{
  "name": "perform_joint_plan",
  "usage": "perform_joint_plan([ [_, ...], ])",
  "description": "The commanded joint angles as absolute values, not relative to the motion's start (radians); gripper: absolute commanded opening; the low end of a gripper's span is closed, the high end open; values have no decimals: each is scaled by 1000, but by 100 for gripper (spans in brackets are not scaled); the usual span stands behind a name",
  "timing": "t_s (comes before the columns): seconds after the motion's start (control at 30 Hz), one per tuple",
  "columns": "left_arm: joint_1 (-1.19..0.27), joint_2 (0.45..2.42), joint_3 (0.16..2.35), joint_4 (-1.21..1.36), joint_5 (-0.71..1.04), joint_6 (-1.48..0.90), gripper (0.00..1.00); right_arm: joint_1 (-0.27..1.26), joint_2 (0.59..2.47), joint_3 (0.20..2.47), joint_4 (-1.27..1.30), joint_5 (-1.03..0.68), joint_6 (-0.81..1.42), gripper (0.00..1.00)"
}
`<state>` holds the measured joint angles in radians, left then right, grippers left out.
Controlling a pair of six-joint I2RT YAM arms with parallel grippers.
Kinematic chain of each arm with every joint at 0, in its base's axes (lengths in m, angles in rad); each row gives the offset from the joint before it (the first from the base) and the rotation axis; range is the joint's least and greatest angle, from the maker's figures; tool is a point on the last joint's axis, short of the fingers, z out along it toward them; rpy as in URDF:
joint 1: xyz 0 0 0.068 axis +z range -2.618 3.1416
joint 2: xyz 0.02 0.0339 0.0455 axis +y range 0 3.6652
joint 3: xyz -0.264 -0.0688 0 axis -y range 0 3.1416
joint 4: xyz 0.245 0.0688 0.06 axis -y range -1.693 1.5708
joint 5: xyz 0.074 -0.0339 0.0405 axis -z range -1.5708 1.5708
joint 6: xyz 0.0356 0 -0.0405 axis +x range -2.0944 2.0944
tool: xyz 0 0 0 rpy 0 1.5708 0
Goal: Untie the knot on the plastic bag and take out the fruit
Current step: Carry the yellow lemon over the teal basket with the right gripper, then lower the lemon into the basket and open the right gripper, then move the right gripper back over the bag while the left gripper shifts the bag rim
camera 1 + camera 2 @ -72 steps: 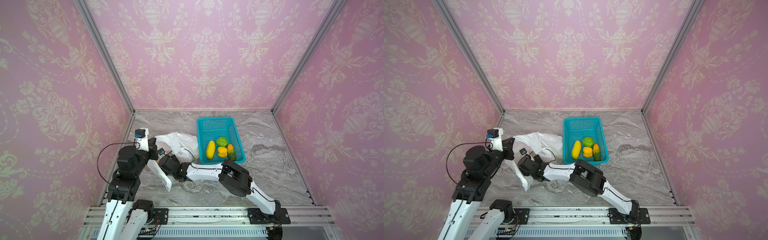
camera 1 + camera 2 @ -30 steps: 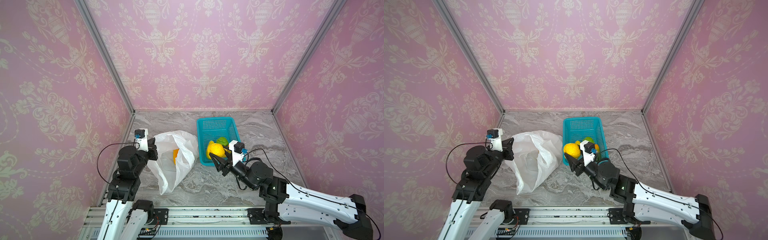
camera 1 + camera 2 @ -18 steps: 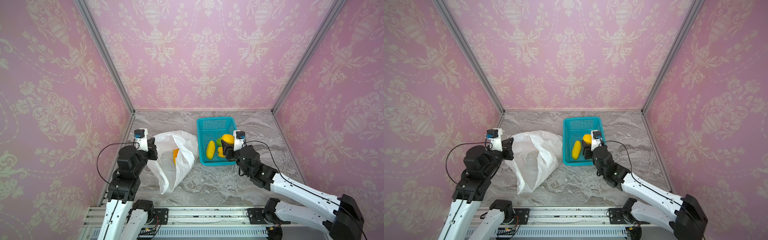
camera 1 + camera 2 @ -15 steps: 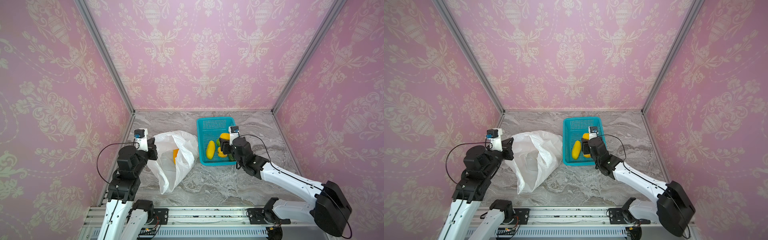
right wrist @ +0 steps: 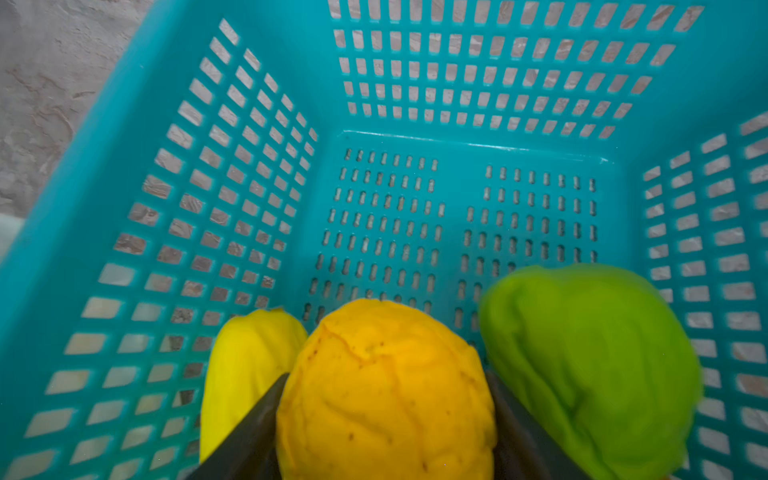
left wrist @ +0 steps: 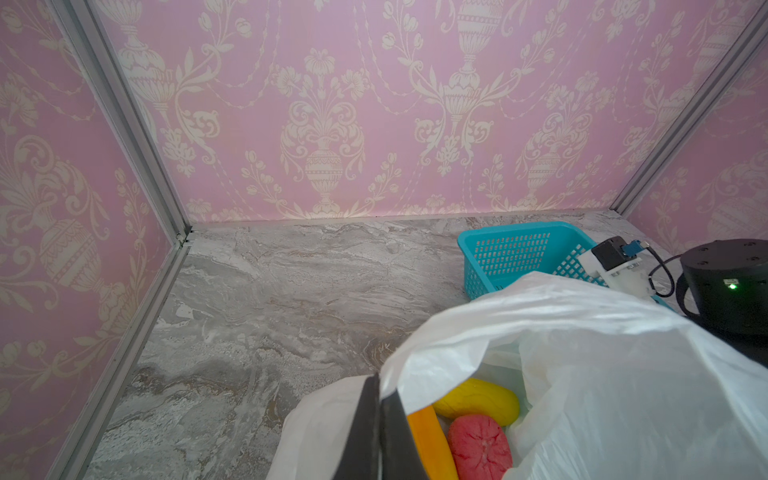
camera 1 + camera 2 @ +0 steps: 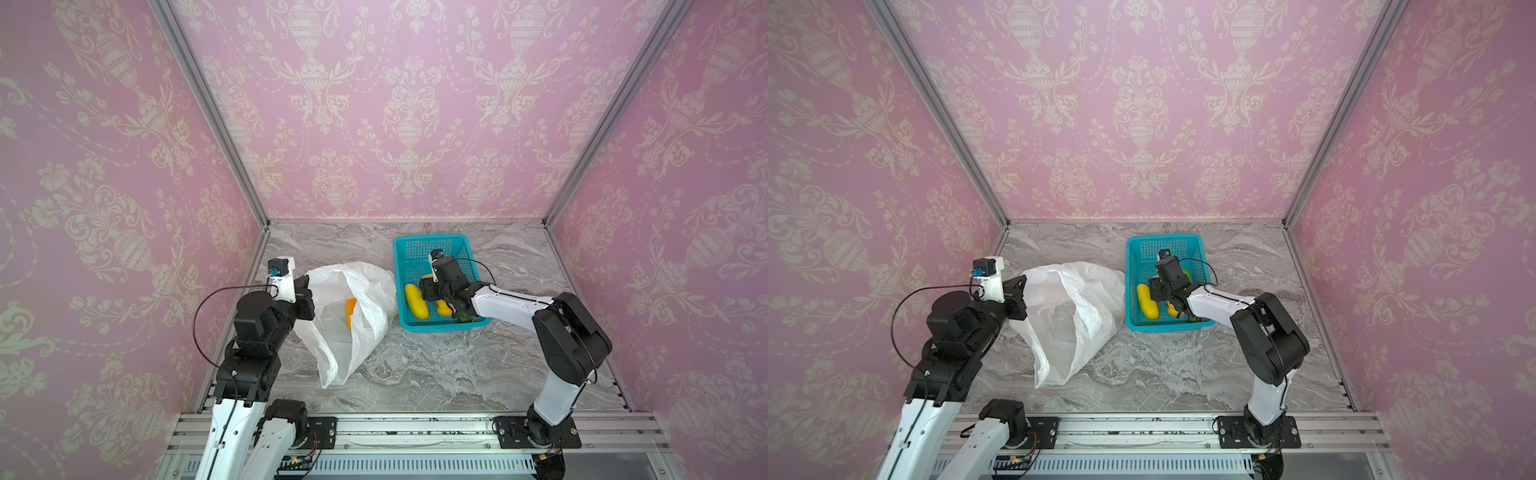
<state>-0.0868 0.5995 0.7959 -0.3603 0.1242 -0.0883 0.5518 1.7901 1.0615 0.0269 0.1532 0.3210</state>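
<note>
The white plastic bag lies left of centre with its mouth held wide. My left gripper is shut on its rim. Three pieces of fruit show inside: a yellow oblong one, a red-pink round one and an orange oblong one. No knot is in view. Low inside the teal basket, my right gripper holds a round yellow-orange fruit, a finger against each side. A green fruit and a yellow oblong fruit flank it.
The basket stands on the marble table right beside the bag. Pink walls close off the left, back and right sides. The right arm reaches over the basket's front right corner.
My right gripper came out of the bag with the yellow-orange fruit, swung right and went down into the basket. The bag's mouth now stands open. The left gripper has stayed put.
</note>
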Motion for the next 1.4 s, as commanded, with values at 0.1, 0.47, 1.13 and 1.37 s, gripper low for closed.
perform_joint_plan([
  [0.1, -77, 602, 813, -369, 120, -97, 0, 545, 1725, 1029, 56, 125, 337, 85],
  [0.47, -77, 601, 811, -367, 119, -97, 0, 552, 1393, 834, 146, 75, 344, 90],
  [1.13, -77, 603, 810, -365, 124, -95, 0, 1246, 1171, 916, 115, 425, 155, 91],
  [1.37, -77, 600, 813, -367, 114, -97, 0, 1265, 1471, 1111, 10, 545, 163, 91],
])
